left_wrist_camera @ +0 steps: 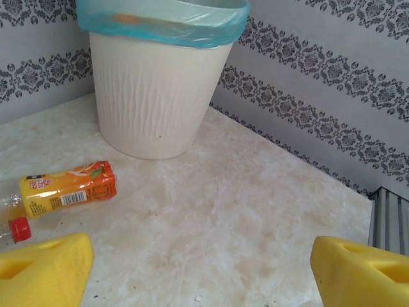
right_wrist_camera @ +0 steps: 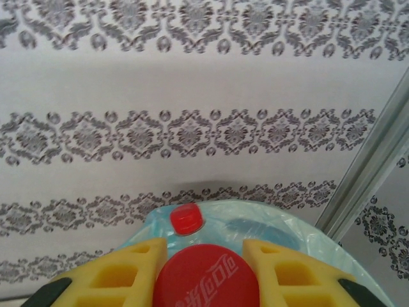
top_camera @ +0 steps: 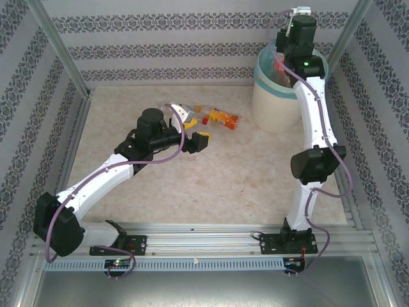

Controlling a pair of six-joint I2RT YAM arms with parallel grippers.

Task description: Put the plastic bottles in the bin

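Bin (top_camera: 273,110) sits directly below our right hand (right_wrist_camera: 204,259), which pinches a red-capped bottle (right_wrist_camera: 206,284) over it. Our left hand (left_wrist_camera: 198,272) is spread wide; an orange bottle (left_wrist_camera: 67,190) lies ahead of it, leftward.

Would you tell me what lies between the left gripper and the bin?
Bare tabletop, in the left wrist view; the orange-labelled bottle lies left of that stretch.

We see a matt, ribbed cream plastic bin (left_wrist_camera: 156,96) lined with a thin, glossy film bag (left_wrist_camera: 211,32), a shiny-labelled clear plastic bottle (left_wrist_camera: 64,190), a smooth marbled table (left_wrist_camera: 243,211), matt yellow plastic fingers (left_wrist_camera: 41,272) and a smooth grey metal post (right_wrist_camera: 364,185).
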